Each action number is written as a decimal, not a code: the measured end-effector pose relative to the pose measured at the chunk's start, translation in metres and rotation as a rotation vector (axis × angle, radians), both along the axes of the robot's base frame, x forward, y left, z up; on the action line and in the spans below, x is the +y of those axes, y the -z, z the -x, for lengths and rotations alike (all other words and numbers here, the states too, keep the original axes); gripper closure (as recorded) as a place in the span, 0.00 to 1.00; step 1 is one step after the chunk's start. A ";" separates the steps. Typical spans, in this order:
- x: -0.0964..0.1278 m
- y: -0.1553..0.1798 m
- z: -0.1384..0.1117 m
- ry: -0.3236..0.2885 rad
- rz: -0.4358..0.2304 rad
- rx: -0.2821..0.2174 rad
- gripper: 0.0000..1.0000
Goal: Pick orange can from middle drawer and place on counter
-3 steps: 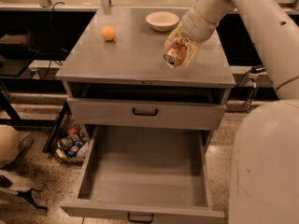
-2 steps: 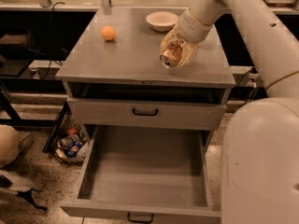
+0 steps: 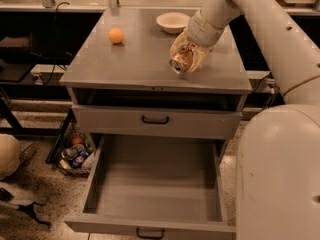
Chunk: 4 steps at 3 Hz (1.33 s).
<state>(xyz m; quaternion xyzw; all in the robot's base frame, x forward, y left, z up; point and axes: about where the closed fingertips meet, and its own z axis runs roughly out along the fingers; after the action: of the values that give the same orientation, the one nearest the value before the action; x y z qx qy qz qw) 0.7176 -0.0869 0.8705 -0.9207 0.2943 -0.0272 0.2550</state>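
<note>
My gripper (image 3: 186,58) is above the right part of the counter (image 3: 135,59), letting go of the orange can (image 3: 181,60). The can is tilted, its silver end facing the camera, just over the grey top. The middle drawer (image 3: 155,181) is pulled far out below, a deep grey tray with a small black handle at its front; nothing shows inside it.
An orange ball (image 3: 116,35) lies at the counter's back left. A white bowl (image 3: 173,22) stands at the back right, just behind the gripper. A shallower drawer front (image 3: 155,120) is shut above the open one. A basket of clutter (image 3: 75,154) stands on the floor, left.
The gripper with the can has shifted slightly left. The drawer, ball and bowl have not moved.
</note>
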 end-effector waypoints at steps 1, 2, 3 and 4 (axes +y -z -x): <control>0.003 0.003 -0.003 0.001 -0.004 -0.004 0.12; 0.005 0.005 -0.006 0.001 -0.008 -0.007 0.00; 0.005 0.005 -0.006 0.001 -0.008 -0.007 0.00; 0.001 0.003 -0.006 0.013 -0.046 -0.022 0.00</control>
<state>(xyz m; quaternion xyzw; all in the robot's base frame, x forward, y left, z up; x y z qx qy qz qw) 0.7239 -0.0858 0.8678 -0.9123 0.2978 -0.0320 0.2793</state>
